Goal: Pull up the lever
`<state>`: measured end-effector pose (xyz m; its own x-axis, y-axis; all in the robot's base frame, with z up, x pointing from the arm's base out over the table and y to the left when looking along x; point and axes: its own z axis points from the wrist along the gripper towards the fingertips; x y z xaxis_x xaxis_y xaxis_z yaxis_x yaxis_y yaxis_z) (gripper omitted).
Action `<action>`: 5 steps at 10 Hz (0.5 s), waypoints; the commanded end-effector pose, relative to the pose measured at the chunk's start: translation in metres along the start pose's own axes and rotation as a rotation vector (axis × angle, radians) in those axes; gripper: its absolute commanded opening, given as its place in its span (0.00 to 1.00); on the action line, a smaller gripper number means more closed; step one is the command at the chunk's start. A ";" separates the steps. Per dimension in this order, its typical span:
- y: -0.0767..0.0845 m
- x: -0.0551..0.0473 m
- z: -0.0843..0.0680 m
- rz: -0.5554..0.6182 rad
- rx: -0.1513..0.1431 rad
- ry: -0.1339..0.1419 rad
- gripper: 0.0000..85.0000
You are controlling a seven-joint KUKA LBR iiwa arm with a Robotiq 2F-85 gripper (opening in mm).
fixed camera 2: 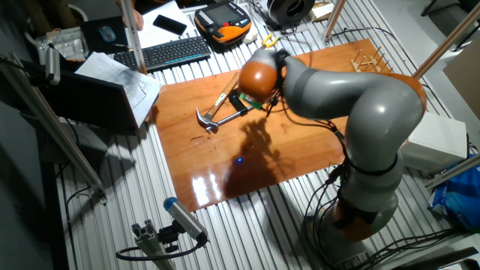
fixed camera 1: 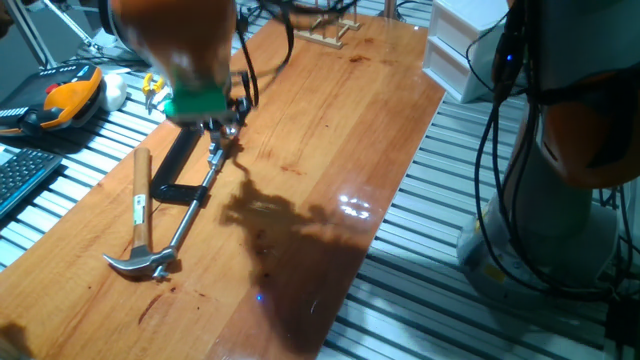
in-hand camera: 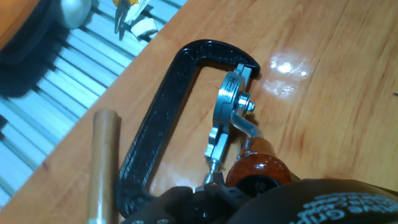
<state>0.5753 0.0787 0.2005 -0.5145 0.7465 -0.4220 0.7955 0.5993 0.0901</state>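
Observation:
The lever [in-hand camera: 244, 122] is a short silver arm with a reddish-brown tip [in-hand camera: 260, 164], hinged at the silver disc of a black C-shaped clamp [in-hand camera: 160, 115]. In the hand view the tip stands up close to the camera, right between the dark fingers of my gripper [in-hand camera: 249, 186], which looks shut on it. From one fixed view my gripper [fixed camera 1: 225, 128] hangs low over the clamp [fixed camera 1: 172, 165], at the top end of its long steel rod [fixed camera 1: 190, 215]. From the other fixed view the arm hides the lever, and my gripper [fixed camera 2: 251, 101] is over the tool.
A wooden-handled claw hammer [fixed camera 1: 140, 195] lies just left of the clamp, its head [fixed camera 1: 140, 262] touching the rod's end. Off the table's left edge are an orange pendant [fixed camera 1: 65, 95], a keyboard [fixed camera 1: 20, 175] and yellow pliers [in-hand camera: 127, 9]. A wooden rack [fixed camera 1: 330, 25] stands at the far end.

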 end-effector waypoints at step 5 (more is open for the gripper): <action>-0.010 -0.037 -0.015 0.016 0.013 0.067 0.00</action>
<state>0.5824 0.0498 0.2283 -0.5217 0.7736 -0.3596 0.8077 0.5837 0.0838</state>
